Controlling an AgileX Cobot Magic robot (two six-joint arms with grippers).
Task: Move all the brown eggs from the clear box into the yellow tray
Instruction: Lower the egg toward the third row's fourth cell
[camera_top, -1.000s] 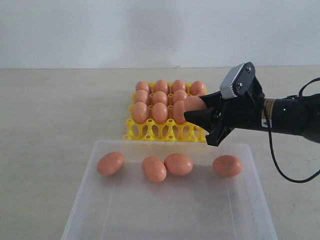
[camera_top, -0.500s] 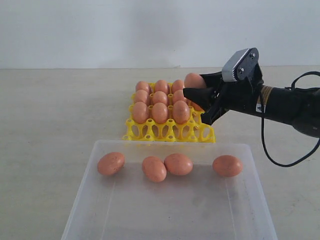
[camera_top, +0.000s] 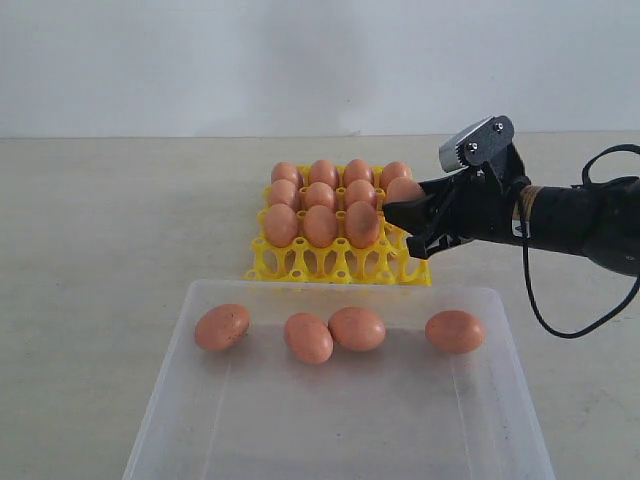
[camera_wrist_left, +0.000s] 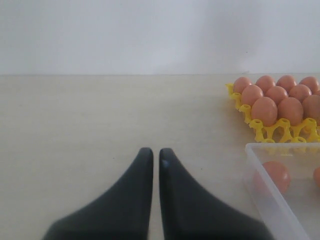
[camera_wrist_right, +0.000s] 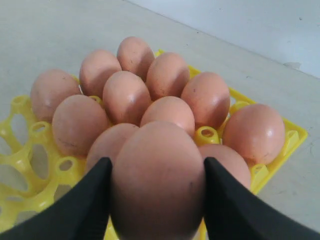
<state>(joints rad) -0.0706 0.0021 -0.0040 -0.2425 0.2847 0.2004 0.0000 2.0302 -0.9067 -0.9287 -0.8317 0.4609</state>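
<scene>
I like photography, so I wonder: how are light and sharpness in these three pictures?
Exterior view: soft, even light, faint shadows under the brown eggs in the clear box. Right wrist view: the held egg looms close, slightly soft. Left wrist view: one egg looks hazy behind the box's wall.

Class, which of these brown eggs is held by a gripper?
The egg clamped in the right gripper, over the yellow tray's right side; the rest sit in tray cups or lie in the clear box.
</scene>
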